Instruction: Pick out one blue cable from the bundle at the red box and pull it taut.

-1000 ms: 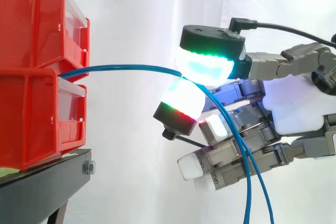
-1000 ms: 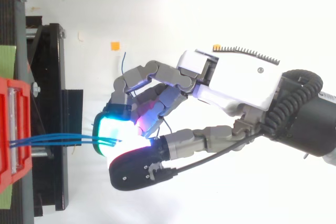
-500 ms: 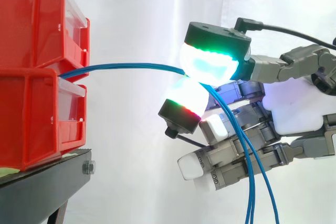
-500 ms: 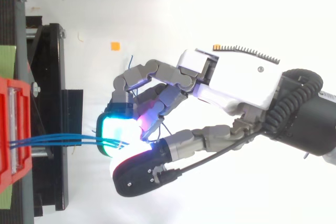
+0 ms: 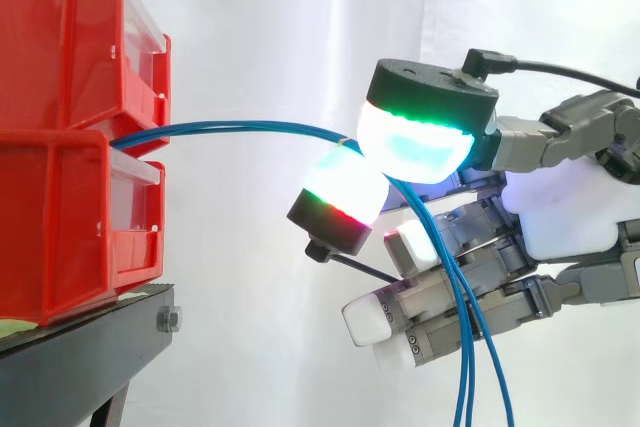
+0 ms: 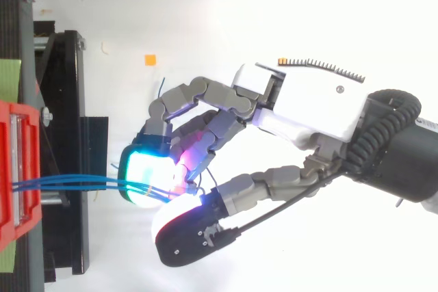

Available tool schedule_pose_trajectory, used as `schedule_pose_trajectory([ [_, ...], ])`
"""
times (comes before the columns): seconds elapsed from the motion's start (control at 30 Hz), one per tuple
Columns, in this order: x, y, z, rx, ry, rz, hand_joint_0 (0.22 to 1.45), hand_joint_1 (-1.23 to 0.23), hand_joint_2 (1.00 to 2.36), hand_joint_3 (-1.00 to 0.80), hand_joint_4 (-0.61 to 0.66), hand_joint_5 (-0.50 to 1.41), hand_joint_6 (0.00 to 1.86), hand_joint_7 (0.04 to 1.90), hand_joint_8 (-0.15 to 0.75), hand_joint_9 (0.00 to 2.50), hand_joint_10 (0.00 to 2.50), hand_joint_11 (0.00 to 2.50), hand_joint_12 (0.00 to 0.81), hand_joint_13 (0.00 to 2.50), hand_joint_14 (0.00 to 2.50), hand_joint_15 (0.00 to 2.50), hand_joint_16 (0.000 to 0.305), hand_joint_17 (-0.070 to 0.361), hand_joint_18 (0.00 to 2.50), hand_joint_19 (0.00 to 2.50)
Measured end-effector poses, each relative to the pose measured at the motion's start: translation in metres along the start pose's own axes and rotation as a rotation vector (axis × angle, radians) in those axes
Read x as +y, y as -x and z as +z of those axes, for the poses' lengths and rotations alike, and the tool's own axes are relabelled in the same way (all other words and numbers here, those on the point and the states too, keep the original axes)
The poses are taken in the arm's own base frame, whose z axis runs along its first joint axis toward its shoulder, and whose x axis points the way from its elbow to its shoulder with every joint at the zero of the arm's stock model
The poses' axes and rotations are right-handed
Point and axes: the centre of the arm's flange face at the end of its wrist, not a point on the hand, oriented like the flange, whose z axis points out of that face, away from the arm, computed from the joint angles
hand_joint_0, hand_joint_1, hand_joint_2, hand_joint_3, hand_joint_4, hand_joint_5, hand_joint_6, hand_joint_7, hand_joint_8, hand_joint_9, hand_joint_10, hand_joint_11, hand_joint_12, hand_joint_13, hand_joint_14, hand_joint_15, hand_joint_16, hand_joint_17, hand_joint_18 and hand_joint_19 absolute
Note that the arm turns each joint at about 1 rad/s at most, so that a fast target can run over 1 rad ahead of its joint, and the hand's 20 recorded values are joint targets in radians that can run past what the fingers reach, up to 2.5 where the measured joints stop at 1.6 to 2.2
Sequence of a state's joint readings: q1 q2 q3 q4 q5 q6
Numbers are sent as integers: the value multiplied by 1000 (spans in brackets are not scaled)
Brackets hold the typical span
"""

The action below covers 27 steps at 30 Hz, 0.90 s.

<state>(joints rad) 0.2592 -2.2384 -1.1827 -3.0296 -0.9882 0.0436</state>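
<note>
Several blue cables (image 5: 240,128) pinched in hand (image 5: 565,212), bowed, not straight.
Side view: cables leave the stacked red bins (image 5: 60,197) at 9 o'clock, arch toward 3 o'clock, and pass between two glowing pads (image 5: 415,142) closed on them. They then hang toward 6 o'clock.

The hand (image 6: 308,111) has a white shell over the palm and grey metal finger links with small screws. Its fingertips (image 5: 415,142) are thick pads in black caps: one glows cyan with a green rim, one white with a red-green rim, the others plain white. The wrist (image 6: 410,169) is black.
</note>
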Motion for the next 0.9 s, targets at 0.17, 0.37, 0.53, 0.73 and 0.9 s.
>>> schedule_pose_trajectory([
  [0.17, 0, 0, 0, 1, 0, 0, 585, -823, 1000, -500, 89, -161, 937, 876, 285, 1105, 17, 689, 198, 920, 13, 391, 21, 46, 549, 431],
  [0.37, 0, 0, 0, 1, 1, 1, 549, -652, 1000, -500, 96, -154, 925, 888, 293, 1127, 19, 668, 198, 926, 12, 386, 20, 44, 534, 442],
  [0.53, 1, 0, 0, 1, 1, 0, 571, -572, 1000, -500, 74, -150, 916, 924, 296, 1143, 19, 664, 186, 916, 12, 399, 17, 39, 500, 468],
  [0.73, 0, 0, 0, 0, 1, 0, 609, -657, 1003, -462, 39, -142, 913, 950, 291, 1143, 17, 675, 179, 901, 13, 404, 17, 37, 469, 477],
  [0.9, 1, 0, 0, 0, 1, 0, 608, -705, 1007, -402, 58, -143, 914, 956, 299, 1134, 18, 668, 180, 898, 13, 412, 17, 38, 466, 488],
])
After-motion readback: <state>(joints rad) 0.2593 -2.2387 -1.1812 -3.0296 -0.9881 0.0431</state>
